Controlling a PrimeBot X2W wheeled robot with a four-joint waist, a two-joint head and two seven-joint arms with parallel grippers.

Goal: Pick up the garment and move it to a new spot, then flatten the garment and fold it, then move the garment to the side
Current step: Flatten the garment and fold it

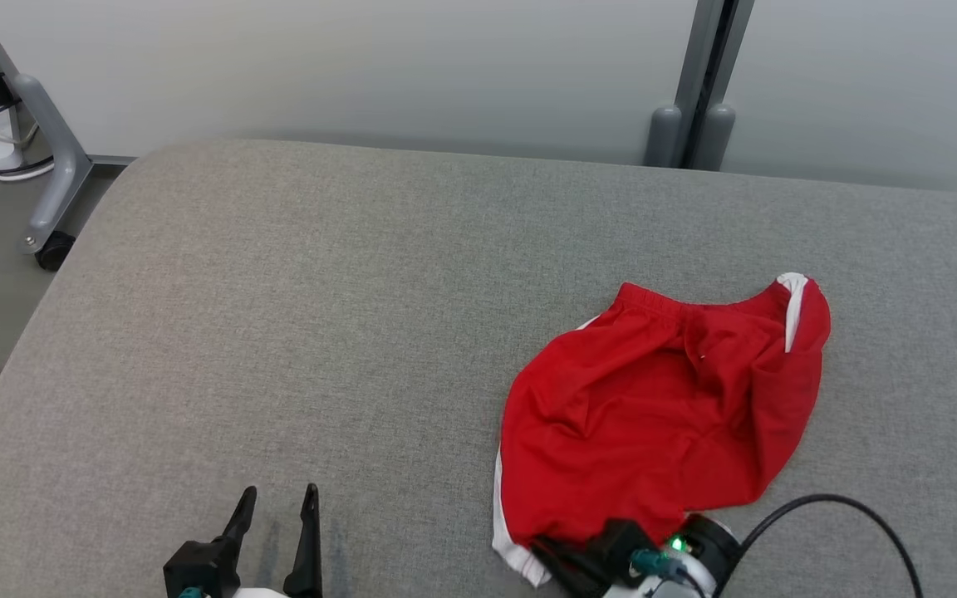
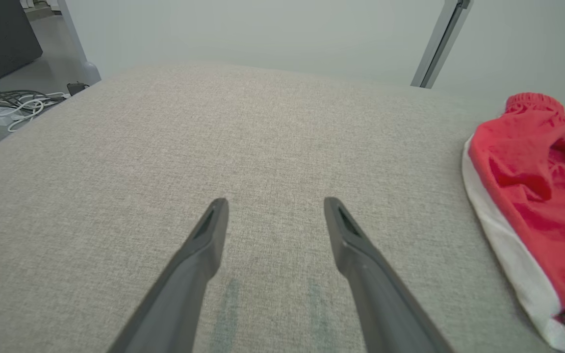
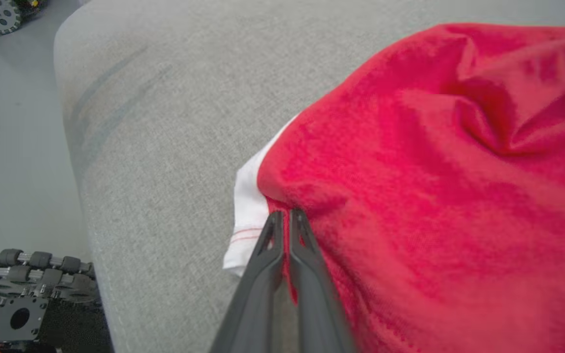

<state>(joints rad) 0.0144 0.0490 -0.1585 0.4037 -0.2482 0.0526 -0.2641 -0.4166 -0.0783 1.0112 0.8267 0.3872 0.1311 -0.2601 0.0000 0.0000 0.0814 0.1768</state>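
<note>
Garment: we see red shorts crumpled at 4 o'clock on grey table.
Right gripper: clenched on their 7 o'clock hem.
Left gripper: released, table's 7 o'clock.

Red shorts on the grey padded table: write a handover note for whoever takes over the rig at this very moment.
Right pincer: shut on the near hem of the crumpled red shorts with white trim.
Left pincer: open, empty, over the bare grey padded table, left of the shorts.
Shorts: lying bunched on the table's near right part, not lifted.
Done: the grasp only.
Left: lift and move to a new spot, flatten, fold, move aside.
</note>
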